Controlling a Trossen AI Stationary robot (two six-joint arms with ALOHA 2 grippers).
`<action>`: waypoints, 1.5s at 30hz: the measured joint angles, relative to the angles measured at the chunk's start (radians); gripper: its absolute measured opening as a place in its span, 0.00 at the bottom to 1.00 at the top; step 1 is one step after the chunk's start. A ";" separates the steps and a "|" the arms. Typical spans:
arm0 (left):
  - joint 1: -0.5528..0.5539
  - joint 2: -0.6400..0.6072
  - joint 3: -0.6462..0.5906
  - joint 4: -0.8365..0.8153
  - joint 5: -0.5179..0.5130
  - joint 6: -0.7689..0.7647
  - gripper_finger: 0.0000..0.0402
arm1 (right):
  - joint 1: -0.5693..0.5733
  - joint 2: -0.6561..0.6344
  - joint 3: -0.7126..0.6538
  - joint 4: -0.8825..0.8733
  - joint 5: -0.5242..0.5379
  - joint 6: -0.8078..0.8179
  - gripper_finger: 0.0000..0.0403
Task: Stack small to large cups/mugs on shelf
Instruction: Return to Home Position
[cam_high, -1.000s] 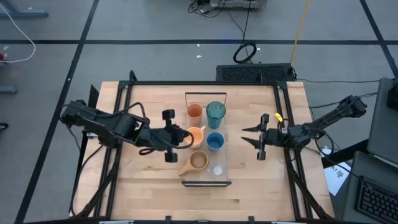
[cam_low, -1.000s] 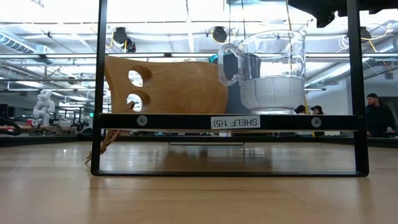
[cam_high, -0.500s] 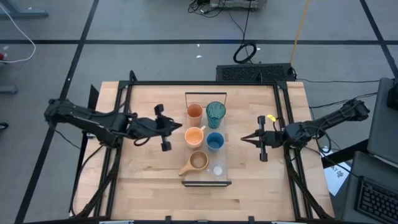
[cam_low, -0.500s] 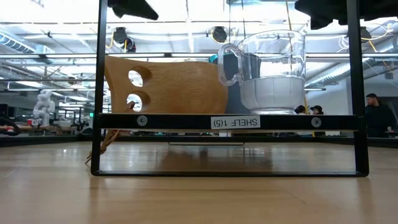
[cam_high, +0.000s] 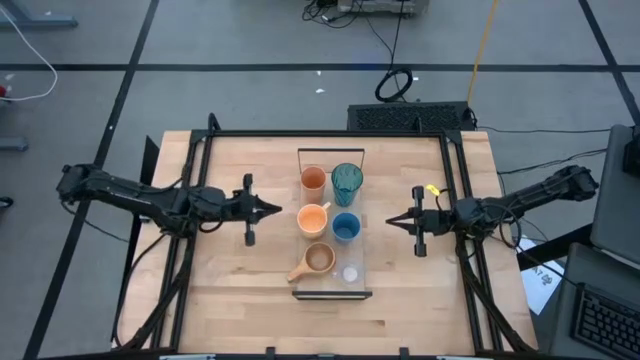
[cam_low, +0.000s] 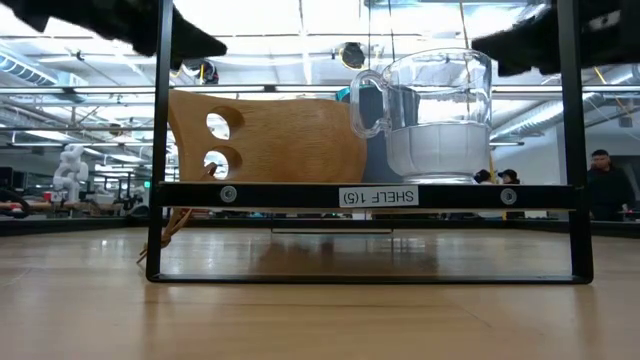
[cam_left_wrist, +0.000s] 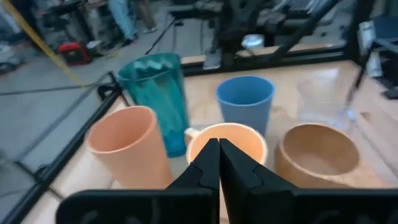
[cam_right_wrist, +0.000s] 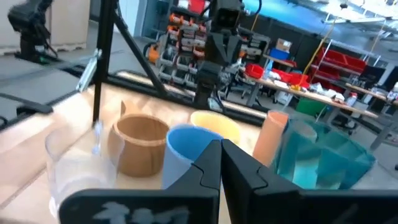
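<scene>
The shelf (cam_high: 364, 255) is a narrow clear panel at the table's middle. Six vessels stand on it on their bases. They are the orange cup (cam_high: 313, 180), the teal tumbler (cam_high: 347, 183), the orange mug with pale handle (cam_high: 314, 218), the blue cup (cam_high: 346, 227), the tan handled mug (cam_high: 319, 259) and the clear glass (cam_high: 350, 273) mug. My left gripper (cam_high: 278, 209) is shut and empty, left of the orange mug (cam_left_wrist: 239, 135). My right gripper (cam_high: 390, 221) is shut and empty, right of the blue cup (cam_right_wrist: 183, 149).
The shelf has dark rails at its short ends; the near one (cam_low: 365, 195) crosses the low view in front of the tan mug (cam_low: 270, 135) and the clear glass (cam_low: 435, 115) mug. A black frame (cam_high: 330, 134) borders the table. Bare wood lies on both sides of the shelf.
My left gripper has drawn back from the orange mug toward the table's left edge, and the mug stays on the shelf. My right gripper has kept its place right of the blue cup and has shut its fingers.
</scene>
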 joint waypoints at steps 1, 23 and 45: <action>0.008 -0.009 -0.024 0.029 0.024 0.005 0.01 | -0.003 -0.003 -0.008 -0.004 -0.001 0.000 0.00; 0.160 -0.101 -0.272 0.270 0.265 -0.005 0.02 | -0.029 -0.027 -0.133 0.087 -0.076 0.019 0.00; 0.201 -0.101 -0.448 0.510 0.343 -0.052 0.00 | -0.029 -0.191 -0.220 0.035 -0.076 0.000 0.00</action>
